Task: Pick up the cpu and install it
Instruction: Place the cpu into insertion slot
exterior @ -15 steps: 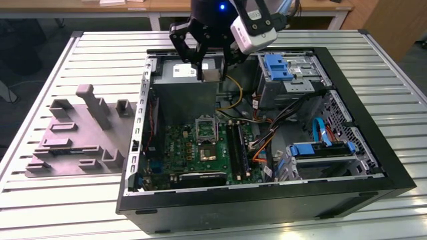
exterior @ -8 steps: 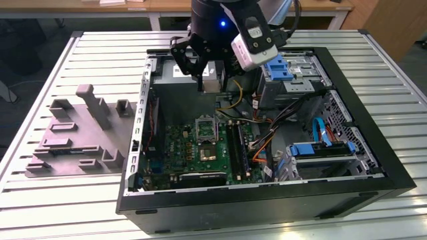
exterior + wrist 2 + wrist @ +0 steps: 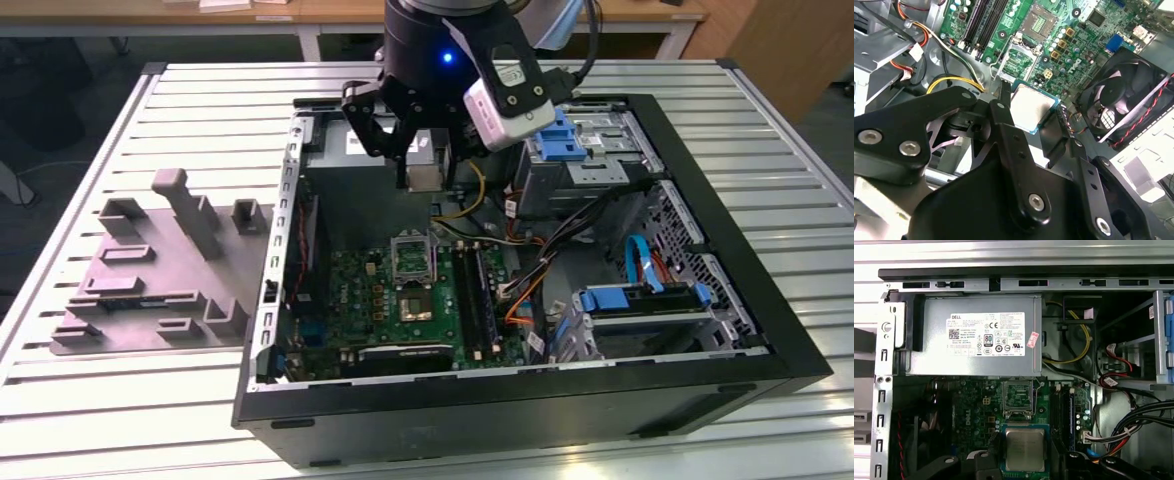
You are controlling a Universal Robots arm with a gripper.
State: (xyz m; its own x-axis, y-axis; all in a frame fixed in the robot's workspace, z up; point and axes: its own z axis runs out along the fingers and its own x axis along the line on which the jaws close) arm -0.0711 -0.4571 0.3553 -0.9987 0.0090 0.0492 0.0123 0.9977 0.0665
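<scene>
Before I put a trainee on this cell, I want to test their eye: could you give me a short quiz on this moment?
1. Multiple choice: the gripper is shut on A) a yellow cable, B) the cpu, C) a fan.
2. Fill in: the motherboard socket stands ____, its contacts bare.
3. True or false: the cpu already sits in the motherboard socket.
Key: 1 B; 2 open; 3 false, the gripper holds it above the case.

table [image 3: 120, 400]: pale slatted metal; behind: wooden desks [image 3: 347, 10]; floor [image 3: 200, 48]: possibly dark
</scene>
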